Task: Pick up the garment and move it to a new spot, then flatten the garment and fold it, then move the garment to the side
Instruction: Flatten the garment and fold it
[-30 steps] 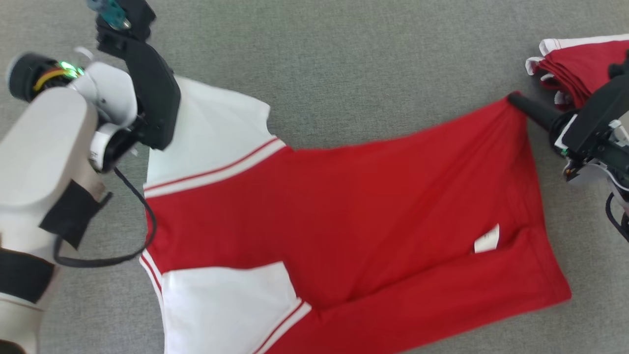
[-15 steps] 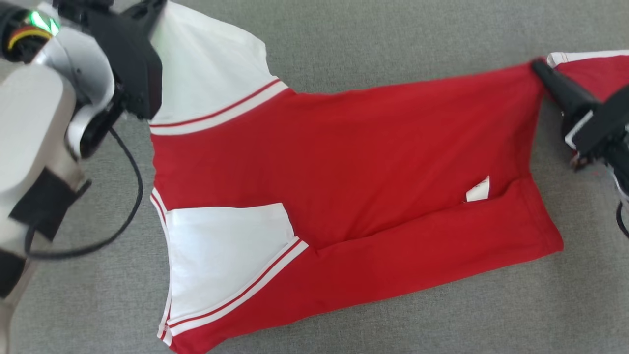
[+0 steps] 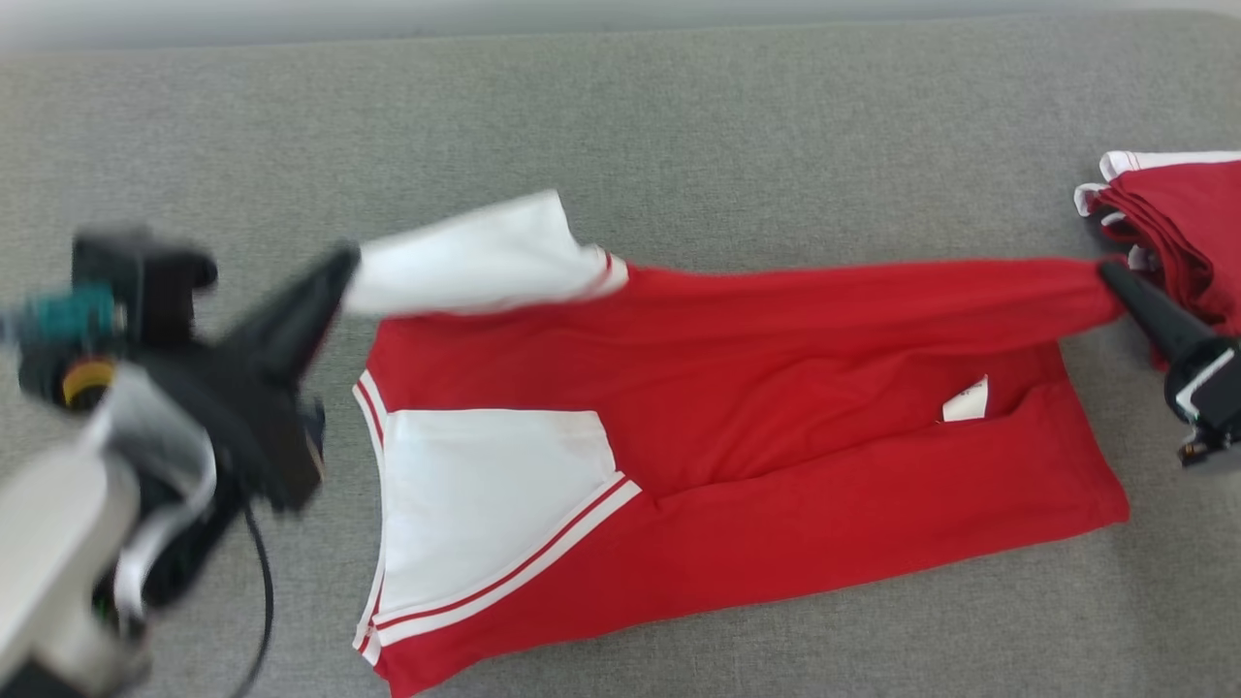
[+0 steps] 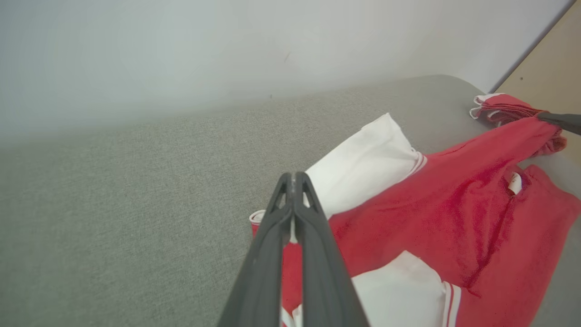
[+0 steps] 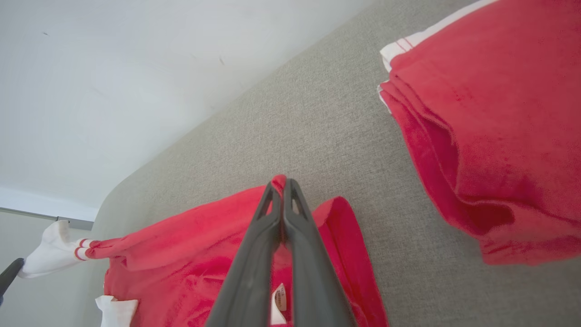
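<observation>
- Grey fabric surface [image 3: 737, 126] lay under our red-and-white garment [image 3: 776, 427].
- Our left gripper [image 3: 347, 260] clenched its white sleeve.
- Our right gripper [image 3: 1108, 273] clenched its red corner, far edge stretched between.

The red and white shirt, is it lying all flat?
No, the left gripper and right gripper hold one edge of the red and white shirt up.

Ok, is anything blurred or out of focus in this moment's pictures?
Head view: the left claw and its arm are smeared by motion blur, while the red-and-white cloth garment and the right claw look fairly crisp. Left wrist view: the pale wall is soft and hazy. Right wrist view: sharp, evenly lit, no glare.
</observation>
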